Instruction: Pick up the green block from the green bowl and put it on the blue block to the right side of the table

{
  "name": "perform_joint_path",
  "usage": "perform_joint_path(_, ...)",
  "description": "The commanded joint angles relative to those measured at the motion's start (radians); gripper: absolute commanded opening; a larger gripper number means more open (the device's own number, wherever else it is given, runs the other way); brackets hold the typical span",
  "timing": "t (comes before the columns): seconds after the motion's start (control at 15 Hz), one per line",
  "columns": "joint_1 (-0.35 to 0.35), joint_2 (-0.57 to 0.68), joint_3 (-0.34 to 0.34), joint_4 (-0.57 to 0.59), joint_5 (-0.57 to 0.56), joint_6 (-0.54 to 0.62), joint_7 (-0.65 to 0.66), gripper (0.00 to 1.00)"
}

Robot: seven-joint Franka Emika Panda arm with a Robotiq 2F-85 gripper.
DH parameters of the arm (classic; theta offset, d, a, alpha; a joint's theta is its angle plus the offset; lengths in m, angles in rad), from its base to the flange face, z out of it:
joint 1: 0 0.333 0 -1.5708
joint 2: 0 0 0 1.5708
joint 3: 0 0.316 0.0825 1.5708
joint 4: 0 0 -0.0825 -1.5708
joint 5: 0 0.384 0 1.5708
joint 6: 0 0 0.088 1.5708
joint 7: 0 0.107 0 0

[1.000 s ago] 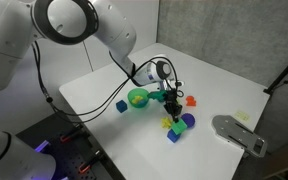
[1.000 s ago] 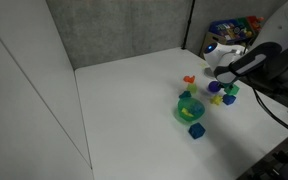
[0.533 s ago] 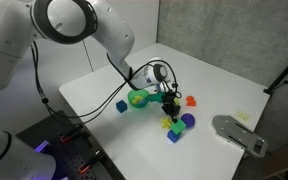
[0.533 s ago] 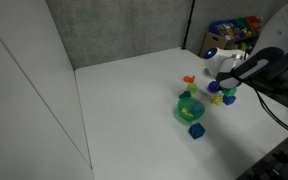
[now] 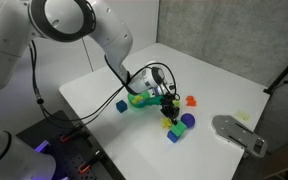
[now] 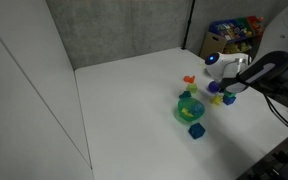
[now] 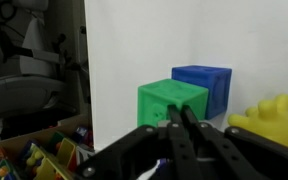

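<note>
In the wrist view a mid-green block (image 7: 170, 103) sits right beyond my fingertips. The blue block (image 7: 206, 86) is just behind it and touching or nearly touching. My gripper (image 7: 181, 118) has its fingers nearly closed with a small gap between them, and the tips overlap the green block's near face. In both exterior views the gripper (image 5: 170, 104) (image 6: 227, 92) hangs low over the block cluster, beside the green bowl (image 5: 137, 98) (image 6: 189, 108). The blue block also shows at the cluster's near edge (image 5: 174, 134). I can make out the green block in the exterior views.
A yellow toy (image 7: 271, 120) lies beside the blocks. A purple ball (image 5: 187, 121), an orange piece (image 5: 191, 100) and another blue cube (image 5: 121, 106) (image 6: 196, 130) lie on the white table (image 5: 224, 75). A grey device (image 5: 239, 134) sits at one table edge.
The gripper has shifted slightly lower, toward the block cluster. The bowl and the loose blocks have not moved.
</note>
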Motion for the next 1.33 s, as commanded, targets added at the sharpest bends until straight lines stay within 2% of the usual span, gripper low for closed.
perform_joint_path(0.0, 0.009, -0.073, -0.003, -0.088, -0.061, 0.032, 0.047, 0.03)
perform_joint_path(0.33, 0.008, -0.113, 0.008, -0.139, -0.121, 0.038, 0.089, 0.03)
perform_joint_path(0.73, -0.011, -0.11, 0.029, -0.142, -0.212, 0.021, 0.171, 0.03)
perform_joint_path(1.27, -0.04, -0.1, 0.069, -0.142, -0.246, 0.023, 0.218, 0.03)
